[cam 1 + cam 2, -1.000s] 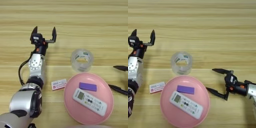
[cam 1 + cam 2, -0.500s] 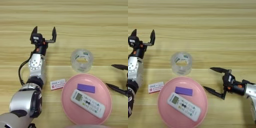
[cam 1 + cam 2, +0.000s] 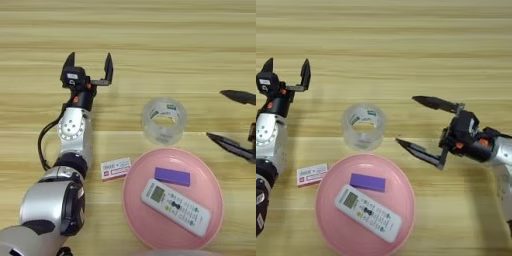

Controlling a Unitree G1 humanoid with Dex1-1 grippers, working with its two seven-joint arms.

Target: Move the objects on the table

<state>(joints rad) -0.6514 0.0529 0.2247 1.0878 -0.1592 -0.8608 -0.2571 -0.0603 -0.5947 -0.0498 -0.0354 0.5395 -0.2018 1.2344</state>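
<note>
A white remote with a small screen lies in a pink plate, beside a flat purple block. A white-and-red packet rests on the table just left of the plate. A clear tape roll stands above the plate. My right gripper is open, its fingers spread wide, just right of the tape roll and above the plate's right rim. My left gripper is open and empty, stretched out over the table at the upper left, apart from everything.
The wooden table stretches bare behind the tape roll and the left gripper. The left arm runs down the left side, close to the packet.
My right gripper has risen. The left arm has not moved. The view has not shifted.
</note>
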